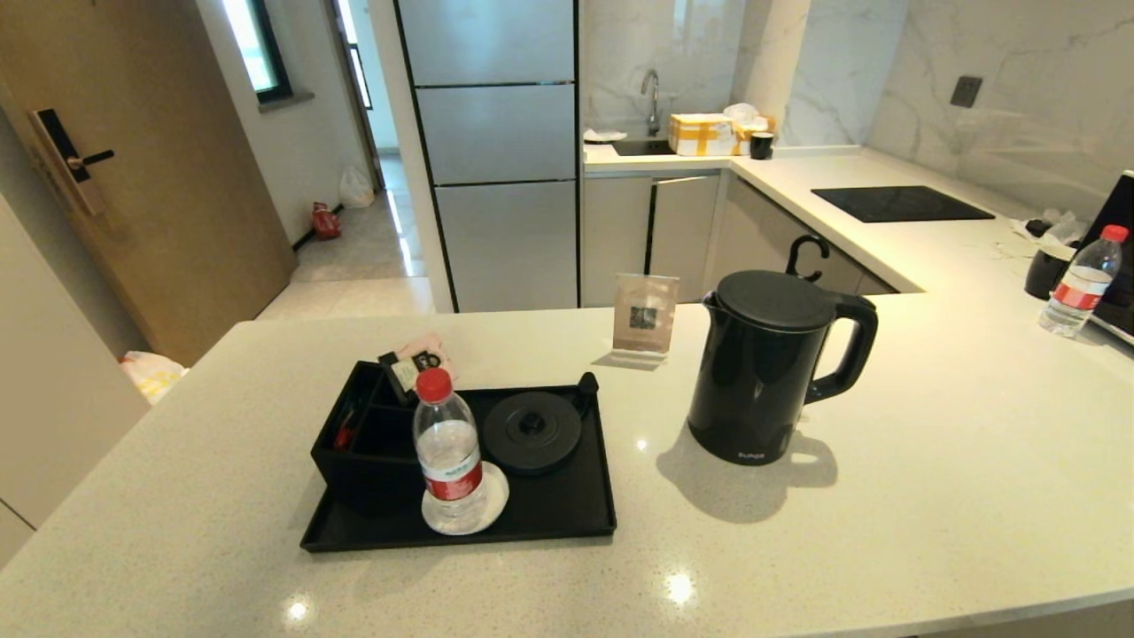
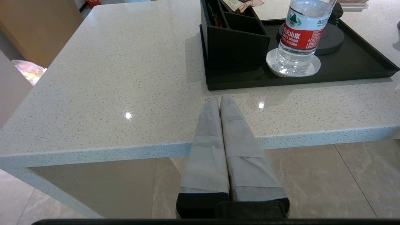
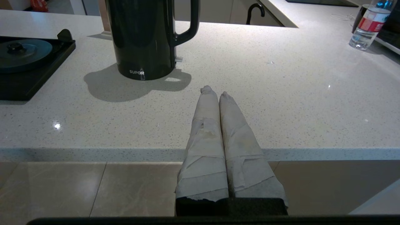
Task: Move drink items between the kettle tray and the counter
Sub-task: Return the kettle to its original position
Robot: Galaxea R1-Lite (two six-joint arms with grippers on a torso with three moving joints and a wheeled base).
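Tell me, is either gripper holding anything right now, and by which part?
Nothing is held. The left gripper and right gripper are both shut on nothing, short of the counter edge. The kettle stands free on the counter, beside the tray.

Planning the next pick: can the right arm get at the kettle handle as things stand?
Probably yes. The kettle stands alone on the counter, handle turned toward that side, nothing between it and the shut right gripper.
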